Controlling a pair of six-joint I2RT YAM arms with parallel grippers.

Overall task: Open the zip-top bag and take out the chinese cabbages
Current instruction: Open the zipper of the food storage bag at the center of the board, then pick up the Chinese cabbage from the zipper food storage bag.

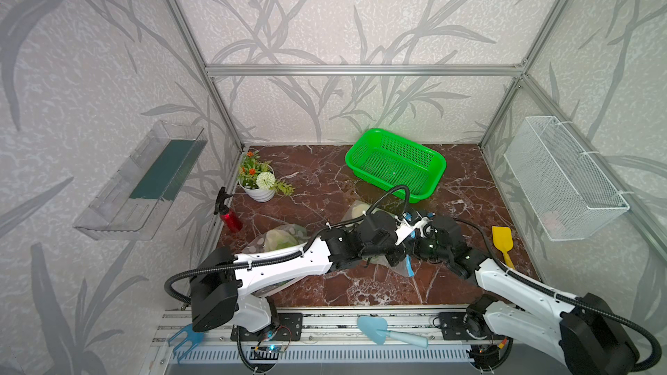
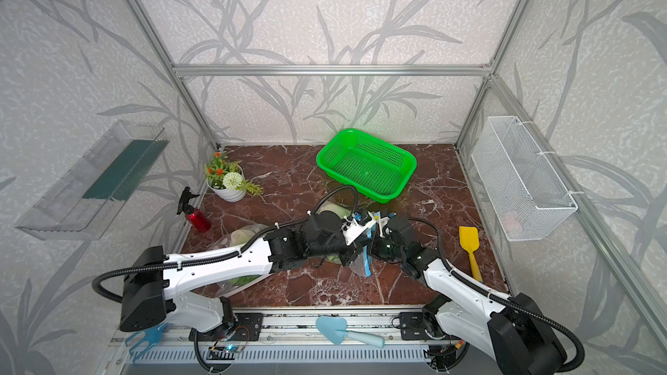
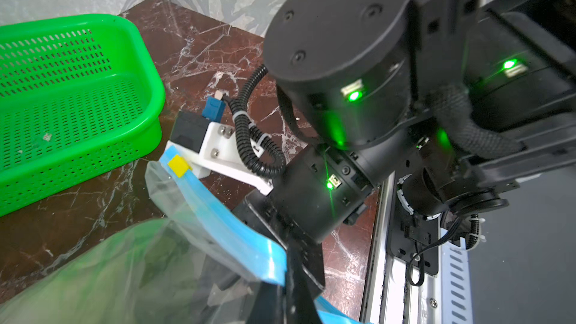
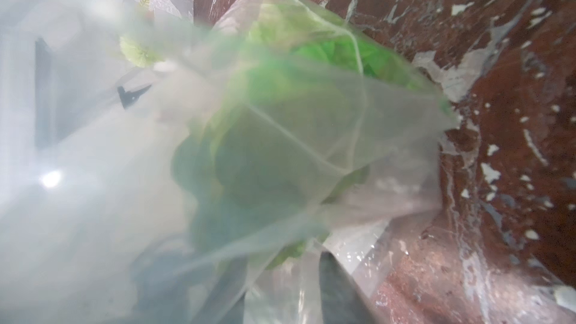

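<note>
at the table's (image 1: 325, 284) near centre, the left gripper (image 3: 291, 275) is clamped on the blue seal (image 3: 224, 222) of the zip-top bag (image 3: 168, 263), likely anchoring it for opening; chinese cabbages (image 4: 327, 63) sit inside; film blurs the right gripper (image 4: 277, 292), so its grip is unclear

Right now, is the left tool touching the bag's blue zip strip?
Touching. In the left wrist view the blue zip strip ends pinched in the shut left tool, no gap visible.
</note>
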